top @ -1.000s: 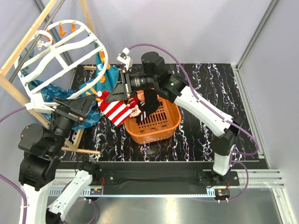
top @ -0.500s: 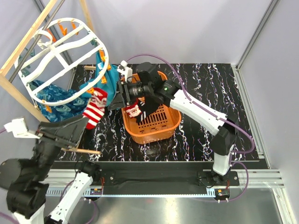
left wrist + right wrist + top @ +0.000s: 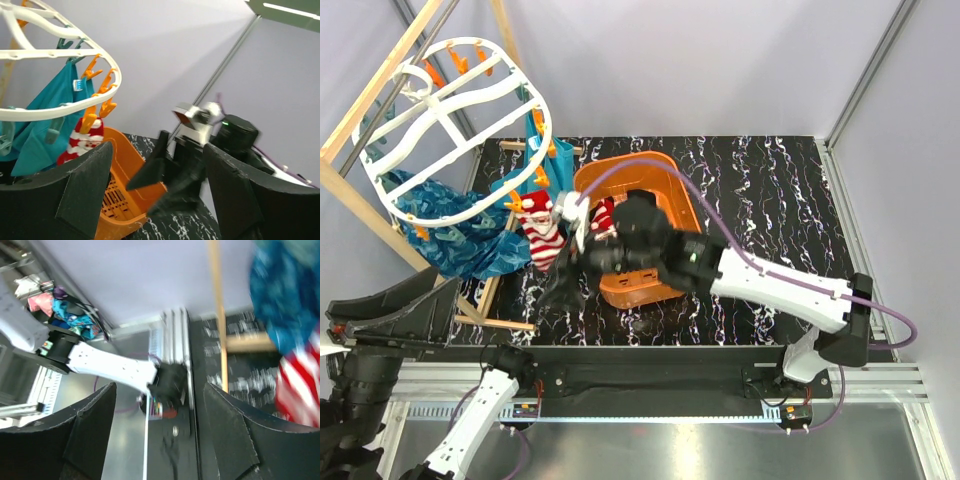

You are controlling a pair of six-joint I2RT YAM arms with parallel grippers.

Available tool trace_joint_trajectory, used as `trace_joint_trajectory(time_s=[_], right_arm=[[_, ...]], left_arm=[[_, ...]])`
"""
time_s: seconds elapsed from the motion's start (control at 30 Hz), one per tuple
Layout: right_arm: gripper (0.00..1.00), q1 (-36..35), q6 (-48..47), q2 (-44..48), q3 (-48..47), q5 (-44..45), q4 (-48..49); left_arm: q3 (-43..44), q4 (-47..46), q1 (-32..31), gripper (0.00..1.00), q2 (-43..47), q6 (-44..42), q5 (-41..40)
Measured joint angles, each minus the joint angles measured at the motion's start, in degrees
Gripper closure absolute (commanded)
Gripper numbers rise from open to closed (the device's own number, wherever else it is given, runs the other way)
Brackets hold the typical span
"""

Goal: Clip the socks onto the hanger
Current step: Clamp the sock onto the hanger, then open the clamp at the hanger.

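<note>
Mid-frame, the orange basket (image 3: 620, 163) holds one red-and-white sock (image 3: 604, 212) beneath the right gripper (image 3: 160, 386), which is spread empty like the left gripper (image 3: 159, 146).

hanger (image 3: 60, 52): left part cut off by the left wrist view's edge
hung sock (image 3: 300, 385): blurred, cut by the right wrist view's edge
basket (image 3: 680, 200): middle hidden under the right arm (image 3: 770, 285)

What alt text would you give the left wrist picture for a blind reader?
A red-and-white striped sock hangs from an orange peg on the white hanger, beside a teal cloth, with an orange basket nearby. The open, empty left gripper frames the view.
</note>
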State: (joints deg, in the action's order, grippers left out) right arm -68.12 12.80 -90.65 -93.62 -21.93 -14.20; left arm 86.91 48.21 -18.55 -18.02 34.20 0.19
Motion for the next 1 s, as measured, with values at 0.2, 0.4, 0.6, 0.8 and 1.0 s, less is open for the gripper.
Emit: trace_joint_trajectory(time_s=[0.2,0.4,0.6,0.8,1.0], right_arm=[[0.21,-6.2,-12.3,-0.3,6.0,6.0,16.3],[0.25,-5.5,-25.6,-7.2,8.3,13.5,30.3],[0.33,-5.5,-32.7,-15.8,3.9,16.6,37.2],[0.39,-5.5,-36.1,-19.0,2.1,22.0,42.3],[0.42,-5.4,-38.9,-22.4,-3.9,25.7,43.8]], left_arm=[[0.0,2.3,0.0,0.24,0.1,-0.8,-1.6],[0.0,3.7,0.0,0.25,1.6,-0.8,-3.1],[0.0,6.1,0.0,0.25,2.9,-1.0,-4.1],[-0.2,6.3,0.0,0.25,3.0,-1.0,-4.1],[-1.2,6.4,-0.2,0.25,3.4,-1.2,-4.2]])
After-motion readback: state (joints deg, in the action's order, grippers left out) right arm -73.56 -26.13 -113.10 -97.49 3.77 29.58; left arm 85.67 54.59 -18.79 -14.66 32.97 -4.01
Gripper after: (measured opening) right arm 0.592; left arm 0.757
